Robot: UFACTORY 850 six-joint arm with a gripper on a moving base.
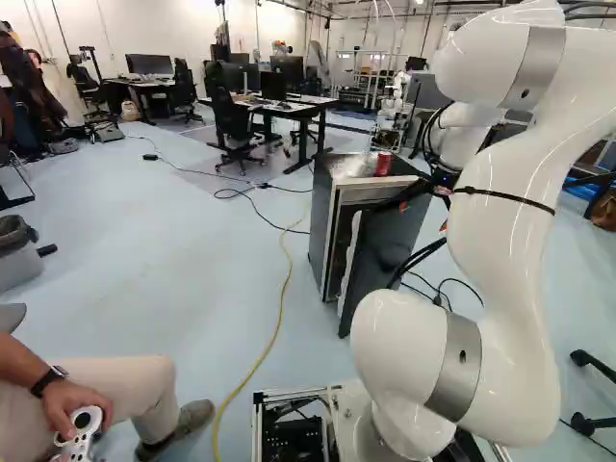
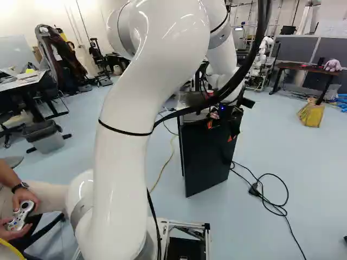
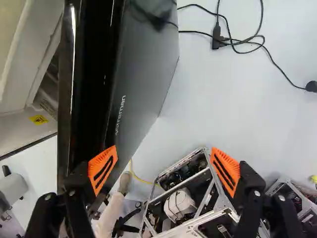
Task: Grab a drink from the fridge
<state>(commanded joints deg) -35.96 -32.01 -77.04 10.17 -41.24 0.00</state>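
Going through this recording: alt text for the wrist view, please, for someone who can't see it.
Open black gripper with orange pads at the dark fridge door, one finger overlapping it in view, the other seen against the moving base. The door stands ajar, the fridge's pale interior showing past its edge.

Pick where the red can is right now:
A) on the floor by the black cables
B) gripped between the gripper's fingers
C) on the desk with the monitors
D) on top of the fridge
D: the left base view shows the red can on top of the fridge, and the gripper is open.
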